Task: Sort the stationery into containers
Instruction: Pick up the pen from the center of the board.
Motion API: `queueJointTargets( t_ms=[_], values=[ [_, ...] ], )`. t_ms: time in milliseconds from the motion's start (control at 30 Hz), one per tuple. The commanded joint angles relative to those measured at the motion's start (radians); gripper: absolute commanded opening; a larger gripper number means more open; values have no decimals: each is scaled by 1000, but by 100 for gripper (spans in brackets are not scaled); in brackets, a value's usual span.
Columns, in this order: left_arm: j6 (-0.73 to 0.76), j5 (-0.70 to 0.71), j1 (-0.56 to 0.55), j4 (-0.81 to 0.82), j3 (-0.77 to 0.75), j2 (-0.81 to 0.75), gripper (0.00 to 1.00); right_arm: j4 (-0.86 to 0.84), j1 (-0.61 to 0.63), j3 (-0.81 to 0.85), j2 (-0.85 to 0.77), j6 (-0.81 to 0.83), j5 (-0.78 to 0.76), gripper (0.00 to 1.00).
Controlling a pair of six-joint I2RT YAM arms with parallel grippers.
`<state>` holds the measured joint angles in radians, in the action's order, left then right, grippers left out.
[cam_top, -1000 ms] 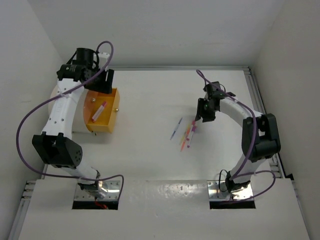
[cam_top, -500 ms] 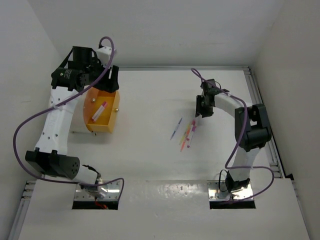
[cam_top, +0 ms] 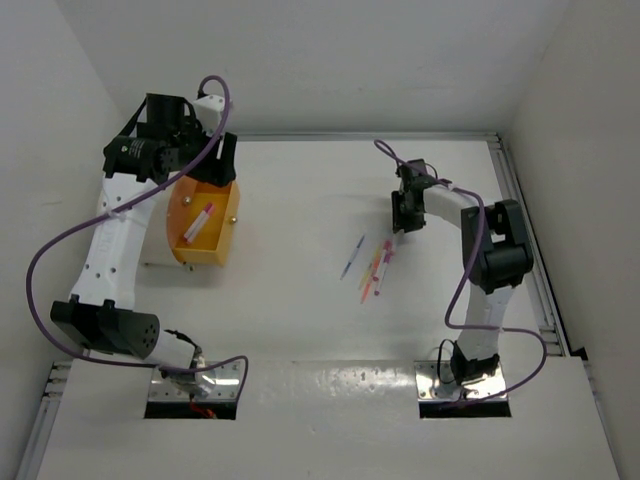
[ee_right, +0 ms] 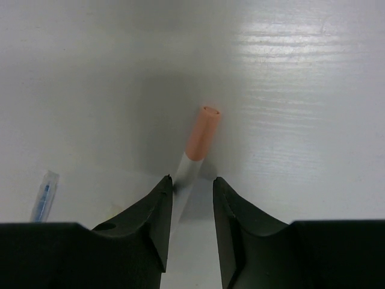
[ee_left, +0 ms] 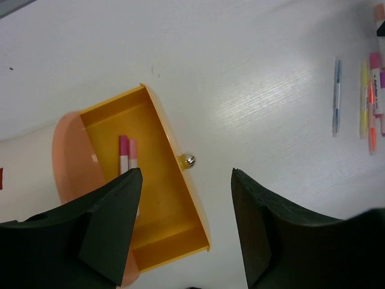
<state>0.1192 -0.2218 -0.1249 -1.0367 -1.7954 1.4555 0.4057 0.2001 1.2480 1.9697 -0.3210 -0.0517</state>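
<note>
The left claw [ee_left: 185,173] hangs with its matte black fingers spread wide and nothing between them. Directly beneath it sits the orange bin [ee_left: 180,198], a glossy, boxy plastic tray with a small shiny round knob [ee_left: 189,160] on its side wall. A pink-and-white pen [ee_left: 124,158] lies inside the bin. The right claw [ee_right: 190,180] is parted only narrowly. It straddles a slim peach-capped pen [ee_right: 201,135] lying on the smooth white table [ee_right: 301,90], without pinching it. A thin blue pen [ee_right: 43,195] lies off to this claw's left.
</note>
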Motion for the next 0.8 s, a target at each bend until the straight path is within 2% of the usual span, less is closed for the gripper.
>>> queueJointTargets(
  t_ms=[0,200,333,367,400,500,567,633,767],
  values=[
    [3,27,-5,27,8,-37,67,-45,7,41,15,31,-14,33],
    [14,39,-5,20,10,-50,67,-51,7,34,31,36,-22,25],
    [-9,64,-2,44,24,-66,67,-54,7,24,18,37,-8,13],
    [-15,61,-1,68,37,-72,67,-45,7,30,11,37,-2,4],
    [-16,38,4,84,47,-82,66,-39,9,34,2,40,4,1],
    [-26,-45,11,190,103,-179,68,-5,7,74,-54,72,77,0],
    [-41,-92,8,301,166,-248,78,19,5,105,-118,86,137,0],
    [-65,-123,10,374,229,-291,84,45,-4,131,-184,53,185,0],
    [-151,-267,7,521,330,-368,87,44,-8,147,-311,-53,428,0]
  ],
)
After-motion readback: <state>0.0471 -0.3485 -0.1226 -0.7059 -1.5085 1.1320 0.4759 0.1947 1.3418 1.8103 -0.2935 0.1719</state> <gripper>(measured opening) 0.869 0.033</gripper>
